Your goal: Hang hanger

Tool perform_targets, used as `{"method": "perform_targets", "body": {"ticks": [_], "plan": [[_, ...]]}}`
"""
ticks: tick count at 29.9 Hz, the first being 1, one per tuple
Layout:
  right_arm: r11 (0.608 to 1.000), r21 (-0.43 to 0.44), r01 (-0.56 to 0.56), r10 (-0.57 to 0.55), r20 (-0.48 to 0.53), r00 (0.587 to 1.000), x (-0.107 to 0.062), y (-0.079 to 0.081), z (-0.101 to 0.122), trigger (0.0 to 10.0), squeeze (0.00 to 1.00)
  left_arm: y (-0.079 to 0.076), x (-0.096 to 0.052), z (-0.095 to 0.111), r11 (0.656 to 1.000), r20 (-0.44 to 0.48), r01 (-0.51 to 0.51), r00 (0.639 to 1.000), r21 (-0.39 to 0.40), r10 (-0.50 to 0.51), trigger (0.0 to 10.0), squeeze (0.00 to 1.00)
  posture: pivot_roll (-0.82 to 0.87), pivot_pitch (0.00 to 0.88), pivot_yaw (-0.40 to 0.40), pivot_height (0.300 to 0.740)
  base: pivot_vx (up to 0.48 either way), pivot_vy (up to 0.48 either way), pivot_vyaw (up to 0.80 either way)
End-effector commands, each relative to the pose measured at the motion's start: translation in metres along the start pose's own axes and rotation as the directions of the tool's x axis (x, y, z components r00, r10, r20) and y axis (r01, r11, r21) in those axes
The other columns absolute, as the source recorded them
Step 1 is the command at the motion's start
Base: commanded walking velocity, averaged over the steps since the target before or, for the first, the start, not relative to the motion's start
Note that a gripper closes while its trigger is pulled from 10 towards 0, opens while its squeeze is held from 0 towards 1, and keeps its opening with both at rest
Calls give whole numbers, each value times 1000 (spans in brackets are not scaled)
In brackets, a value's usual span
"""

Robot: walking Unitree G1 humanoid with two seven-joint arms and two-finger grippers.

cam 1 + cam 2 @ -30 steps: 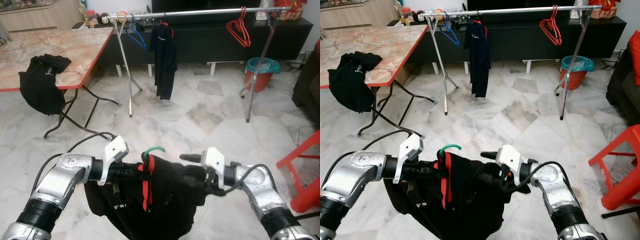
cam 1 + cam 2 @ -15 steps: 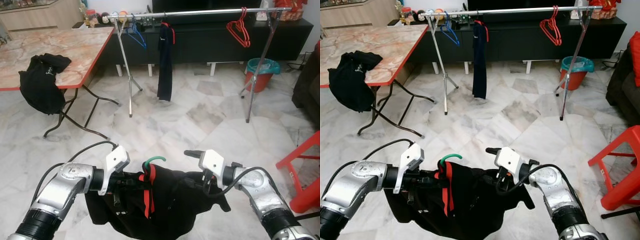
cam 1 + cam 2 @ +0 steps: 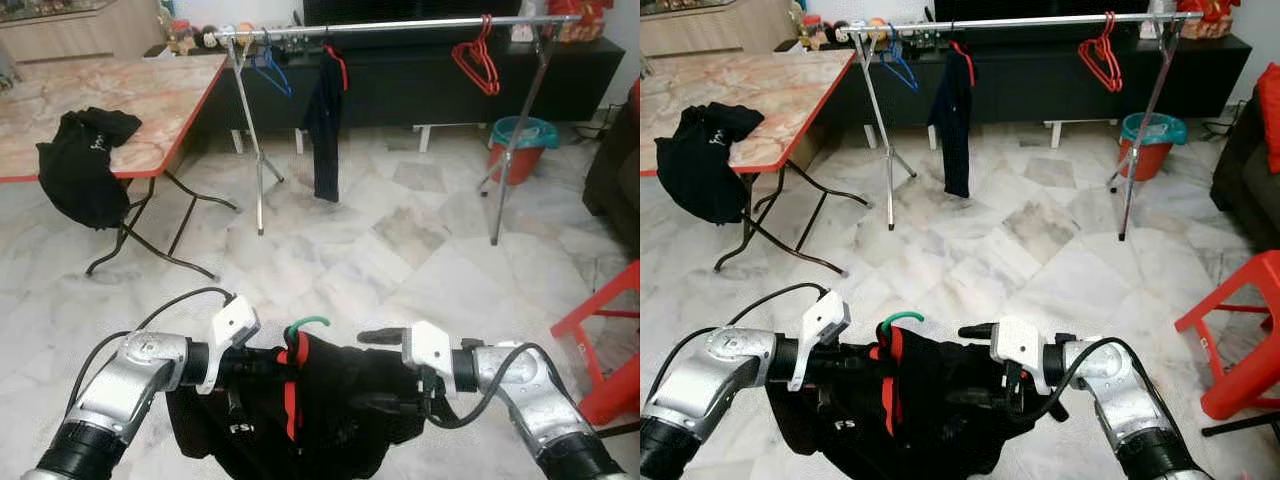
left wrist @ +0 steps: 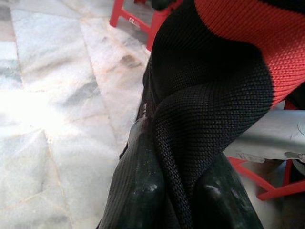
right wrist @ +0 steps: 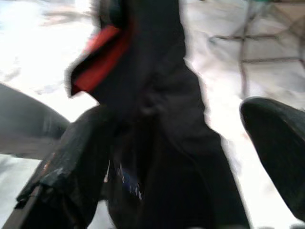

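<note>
Carrying the black shirt (image 3: pixel 310 405) on its green hanger (image 3: pixel 308 326) to the rail (image 3: pixel 400 24) calls for keeping the hook upright and free above the collar, since that hook is the part that has to catch the bar. The shirt is hanging low between the two arms, well apart from the rack across the room, so handling the shirt on its hanger is still the step in hand. The robot would do well to hold both arms level so the hanger does not tip, and to aim for the open stretch of rail between the dark shirt already hung (image 3: pixel 326 125) and the red hangers (image 3: pixel 477 62).

The left gripper (image 3: pixel 262 364) is reaching inward from the left, its forearm bent across the body, and the left wrist view is showing its fingers (image 4: pixel 143 191) pinched on a fold of the knit cloth near the red collar band (image 4: pixel 248 33). The right gripper (image 3: pixel 985 365) is reaching in from the other side at about the same height. Its fingers (image 5: pixel 71 162) are standing spread, with the cloth lying between them; whether they are pressing on it cannot be told from the blurred wrist view.

A second black garment (image 3: pixel 85 165) is draped over the edge of the table (image 3: pixel 150 95), beside the route to the rack.
</note>
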State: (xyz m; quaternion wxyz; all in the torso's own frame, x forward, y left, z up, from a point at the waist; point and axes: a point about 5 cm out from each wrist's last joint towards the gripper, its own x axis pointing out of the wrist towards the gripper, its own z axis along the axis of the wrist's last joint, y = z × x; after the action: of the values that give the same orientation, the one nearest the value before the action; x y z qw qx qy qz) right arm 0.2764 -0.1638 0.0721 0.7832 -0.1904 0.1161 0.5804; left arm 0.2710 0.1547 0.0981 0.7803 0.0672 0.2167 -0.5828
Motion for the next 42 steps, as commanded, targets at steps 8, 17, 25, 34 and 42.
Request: {"method": "perform_targets", "body": {"ticks": [8, 17, 25, 34, 42], "plan": [[956, -26, 294, -293, 32, 956, -2, -21, 6, 10000, 0, 19, -12, -6, 989, -23, -142, 990, 38, 143, 10000, 0, 6, 0, 159, 740, 0, 0, 0], [765, 153, 625, -642, 112, 759, -7, -33, 2, 10000, 0, 53, -29, -37, 852, -20, -520, 854, -62, 519, 10000, 0, -25, 0, 193, 740, 0, 0, 0], [283, 400, 871, -903, -194, 383, -26, -26, -54, 10000, 0, 62, -32, -54, 598, 37, -767, 608, -231, 793, 10000, 0, -11, 0, 151, 740, 0, 0, 0], [119, 442, 889, -886, -357, 296, -43, 19, -99, 10000, 0, 38, -27, -89, 381, 42, -849, 394, -365, 918, 10000, 0, 34, 0, 8, 740, 0, 0, 0], [44, 403, 914, -915, -352, 199, -80, 32, -108, 10000, 0, 9, -9, -107, 357, 40, -866, 367, -350, 929, 10000, 0, 8, 0, -8, 740, 0, 0, 0]]}}
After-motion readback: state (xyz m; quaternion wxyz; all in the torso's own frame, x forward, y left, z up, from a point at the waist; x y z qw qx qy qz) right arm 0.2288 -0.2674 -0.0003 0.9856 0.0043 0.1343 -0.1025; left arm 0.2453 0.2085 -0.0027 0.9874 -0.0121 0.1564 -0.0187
